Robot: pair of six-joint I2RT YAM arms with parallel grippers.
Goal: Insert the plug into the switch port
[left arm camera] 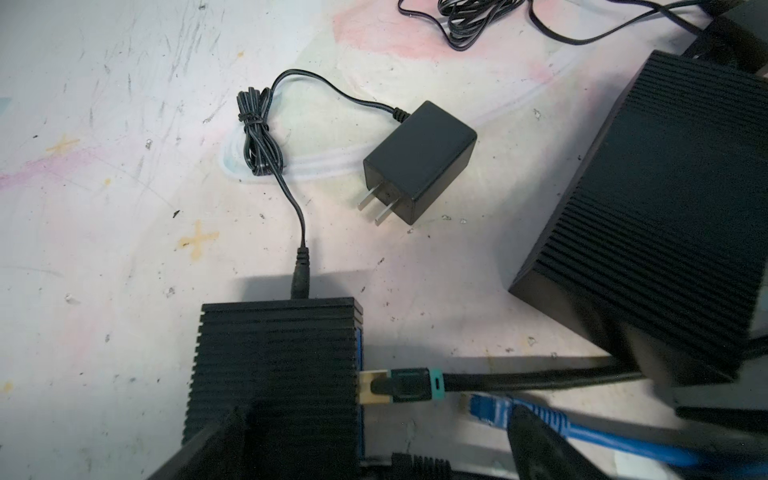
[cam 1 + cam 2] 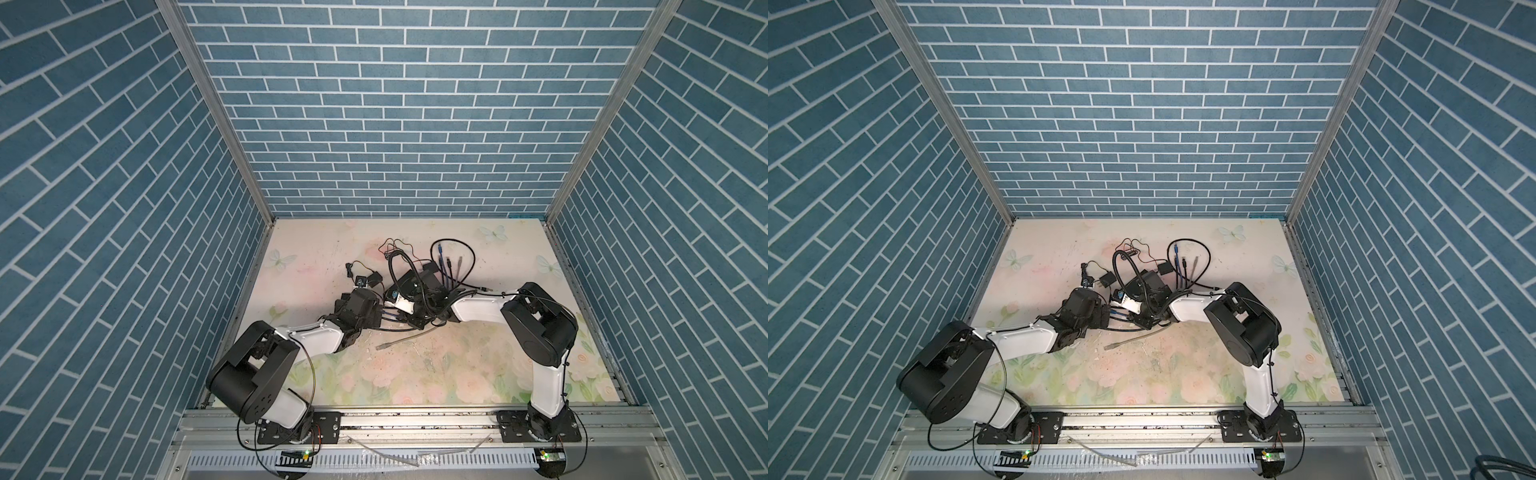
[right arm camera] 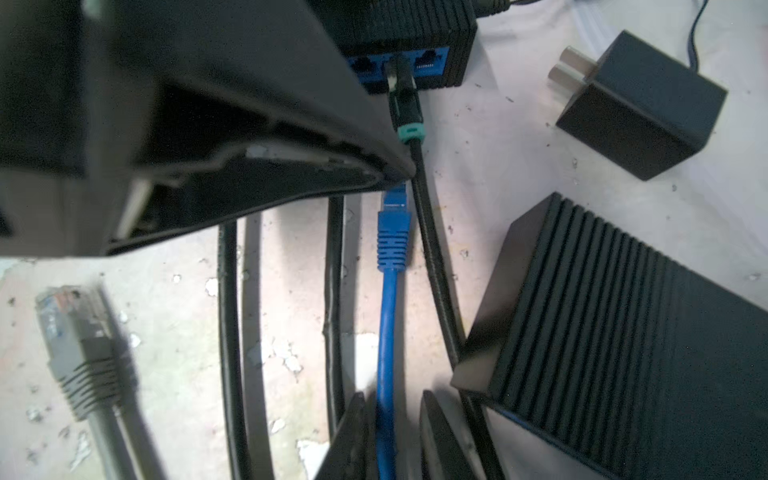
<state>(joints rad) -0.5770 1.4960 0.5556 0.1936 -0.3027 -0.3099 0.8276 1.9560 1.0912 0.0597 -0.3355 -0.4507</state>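
Blue plug (image 3: 392,232) lies mid worktop (image 2: 415,374), well off its edges, tip just short of switch (image 1: 274,353) & under a finger (image 3: 291,137) of left gripper (image 1: 374,415), jaws spread wide astride switch. Right gripper (image 3: 392,405) straddles blue cable (image 3: 387,332) well behind plug; risk: flex, skew, snag on that finger or seated black plug (image 1: 409,384). Lane tight w/ big black box (image 3: 623,332) close beside.
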